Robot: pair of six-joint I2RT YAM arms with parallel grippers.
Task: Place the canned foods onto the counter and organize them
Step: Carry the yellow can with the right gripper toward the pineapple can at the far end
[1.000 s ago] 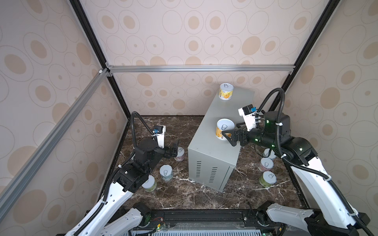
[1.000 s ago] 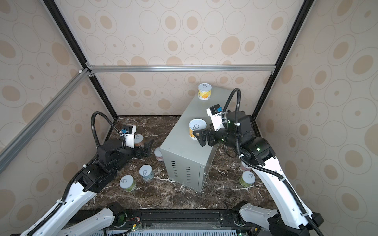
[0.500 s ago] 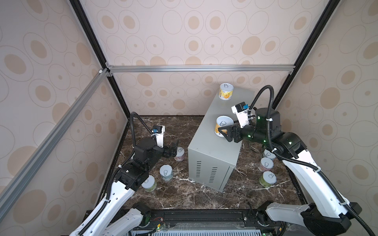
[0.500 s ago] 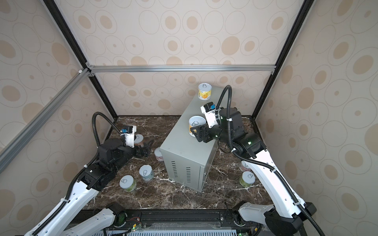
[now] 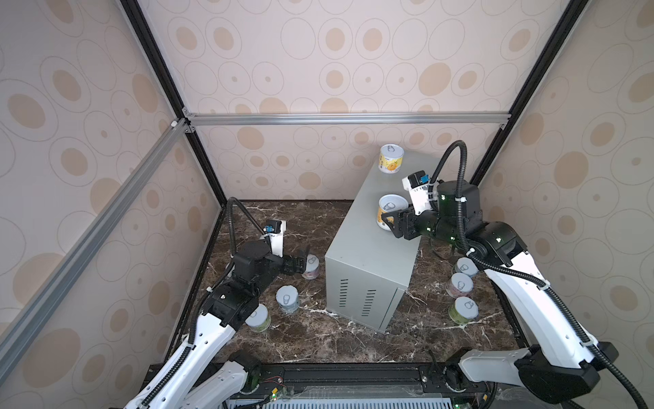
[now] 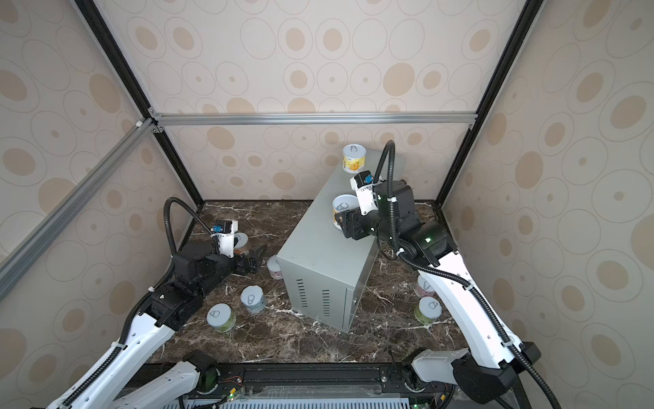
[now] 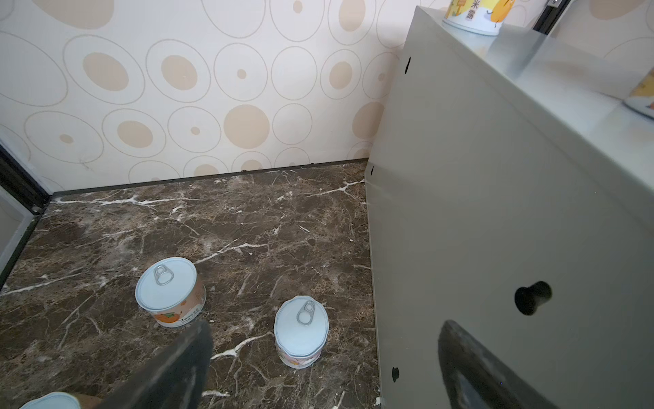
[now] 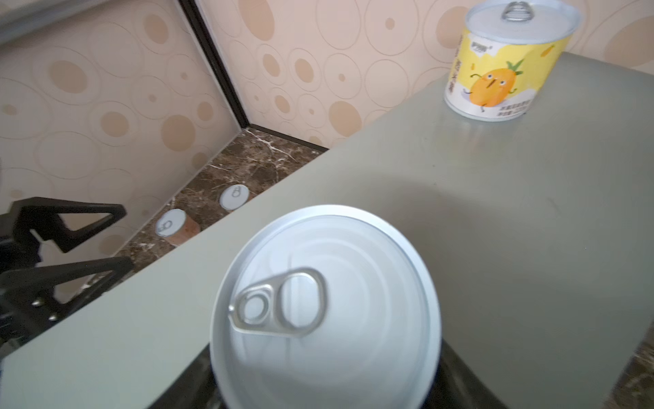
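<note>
The counter point(image 5: 368, 244) is a tall pale-grey box standing on the marble floor. A yellow can point(image 5: 391, 158) stands at its far end. My right gripper point(image 5: 391, 222) is shut on a second yellow can point(image 5: 391, 209) over the middle of the top; its lid point(image 8: 325, 304) fills the right wrist view, and I cannot tell whether its base touches the counter point(image 8: 477, 219). My left gripper point(image 5: 306, 260) is open, held well above the floor, with a pink can point(image 7: 300, 331) on the floor below and ahead of its fingers point(image 7: 177, 364). A salmon can point(image 7: 168, 290) stands beside it.
On the floor left of the counter stand a pale-blue can point(image 5: 287, 299) and a green can point(image 5: 258, 317). Three more cans point(image 5: 459, 284) line up on the floor right of the counter, under my right arm. Patterned walls close in at the back and both sides.
My right gripper moved in around the middle yellow can and its jaws closed on it. The left arm has barely moved and stays open.
</note>
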